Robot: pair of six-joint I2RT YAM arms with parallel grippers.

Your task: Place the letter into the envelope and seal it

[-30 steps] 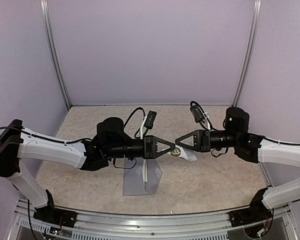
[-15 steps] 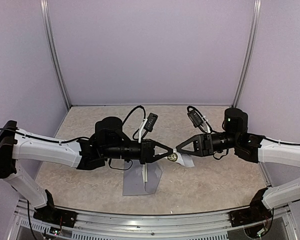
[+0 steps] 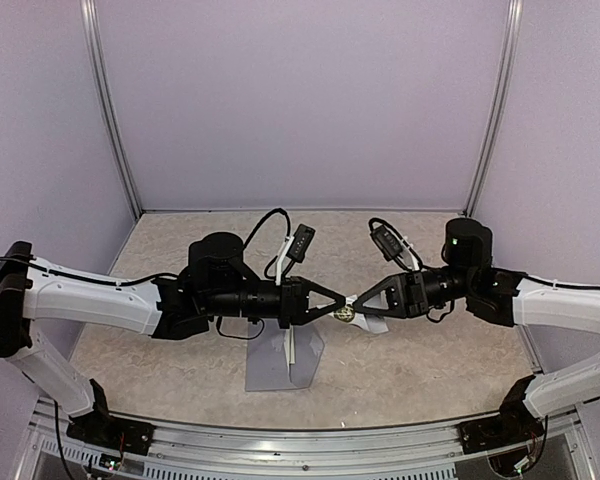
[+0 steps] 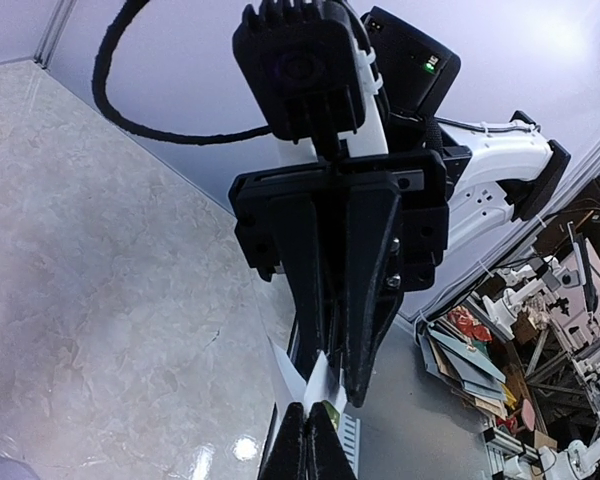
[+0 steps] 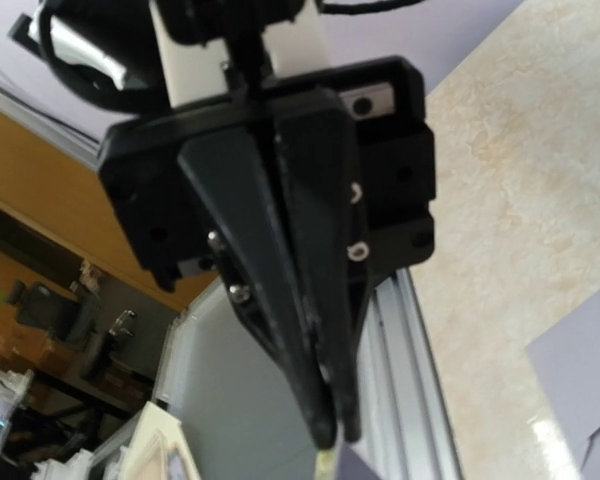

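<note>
left gripper [image 3: 342,300] pinched shut on white sticker strip [image 3: 373,321] — right gripper [image 3: 357,300] meets it, opening unclear

Lilac panels all round here: a plain back wall [image 3: 300,100], side walls [image 3: 30,130] angling in, and two slim metal posts [image 3: 110,110] standing at the back corners. Underfoot, so to speak, a beige marble-patterned tabletop [image 3: 420,370], with a ribbed metal rail [image 3: 310,445] along its near edge. The light is soft and even, and the left wrist view catches a bright glare spot [image 4: 242,447] on the glossy surface. Past the enclosure there's a cluttered workshop [image 4: 500,360]. The right wrist view glimpses an orange-brown wall [image 5: 40,200] above dim, blurred furniture.
</note>
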